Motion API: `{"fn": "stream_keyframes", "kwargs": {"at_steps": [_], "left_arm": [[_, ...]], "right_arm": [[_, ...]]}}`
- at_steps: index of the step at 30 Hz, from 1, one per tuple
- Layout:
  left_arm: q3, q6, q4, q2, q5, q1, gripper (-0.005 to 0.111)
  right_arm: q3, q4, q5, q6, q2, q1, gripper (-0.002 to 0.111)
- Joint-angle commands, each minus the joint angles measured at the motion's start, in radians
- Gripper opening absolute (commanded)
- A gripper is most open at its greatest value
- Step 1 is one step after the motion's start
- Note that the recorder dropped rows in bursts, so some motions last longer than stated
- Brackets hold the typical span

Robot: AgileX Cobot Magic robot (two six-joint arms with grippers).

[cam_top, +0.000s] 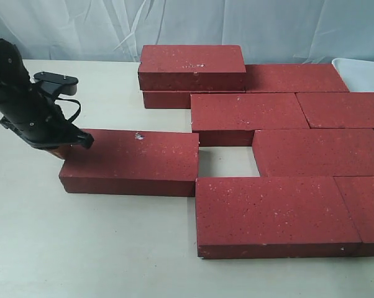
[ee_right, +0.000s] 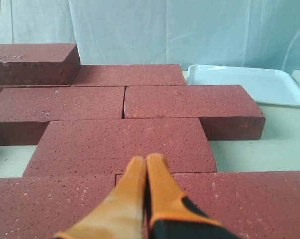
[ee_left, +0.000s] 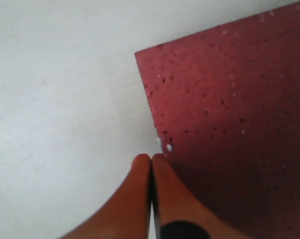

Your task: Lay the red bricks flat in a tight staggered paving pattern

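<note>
Right at the tips of the left claw (ee_left: 151, 159) I see the short end of a loose brick (cam_top: 132, 160). The two orange fingers are pressed together with nothing between them, at the brick's edge on the table (cam_top: 81, 248); I cannot tell whether they touch it. On the far side of this brick from the claw, the other red bricks (cam_top: 277, 214) lie flat in staggered rows, and a small patch of bare table shows between it and them. A stacked brick (cam_top: 192, 65) lies on top of another at the back. The right claw (ee_right: 146, 160) is likewise pinched closed and empty, held high and pointing toward the paved rows, with a white tray (ee_right: 244, 82) beyond them.
</note>
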Motion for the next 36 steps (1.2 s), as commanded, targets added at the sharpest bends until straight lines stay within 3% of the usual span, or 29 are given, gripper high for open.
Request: {"fn": "stream_keyframes", "kwargs": {"at_steps": [1, 5, 8, 15, 19, 22, 24, 26, 28, 31, 36], "left_arm": [[0.004, -0.021, -0.046, 0.000, 0.023, -0.013, 0.001], [0.004, -0.021, -0.030, 0.000, 0.009, 0.022, 0.001], [0.004, -0.021, 0.003, -0.004, 0.005, 0.050, 0.009], [-0.046, -0.039, 0.035, -0.066, 0.060, 0.107, 0.050], [-0.076, -0.032, 0.016, -0.136, 0.102, 0.097, 0.047], [-0.079, 0.358, -0.175, -0.187, 0.163, -0.019, 0.000], [-0.065, 0.609, -0.281, -0.177, 0.174, -0.147, 0.001], [-0.060, 0.679, -0.290, -0.129, 0.167, -0.262, 0.001], [-0.060, 0.674, -0.291, -0.065, 0.150, -0.333, 0.001], [-0.060, 0.674, -0.284, 0.007, 0.136, -0.395, 0.001], [-0.060, 0.662, -0.272, 0.054, -0.054, -0.453, 0.001]], "right_arm": [[0.001, 0.000, -0.008, 0.000, -0.008, -0.006, -0.001], [0.001, 0.000, -0.008, 0.000, -0.008, -0.006, -0.001], [0.001, 0.000, -0.008, 0.000, -0.008, -0.006, -0.001], [0.001, 0.000, -0.008, 0.000, -0.008, -0.006, -0.001], [0.001, 0.000, -0.008, 0.000, -0.008, -0.006, -0.001], [0.001, 0.000, -0.008, 0.000, -0.008, -0.006, -0.001], [0.001, 0.000, -0.008, 0.000, -0.008, -0.006, -0.001], [0.001, 0.000, -0.008, 0.000, -0.008, -0.006, -0.001], [0.001, 0.000, -0.008, 0.000, -0.008, -0.006, -0.001], [0.001, 0.000, -0.008, 0.000, -0.008, -0.006, -0.001], [0.001, 0.000, -0.008, 0.000, -0.008, -0.006, -0.001]]}}
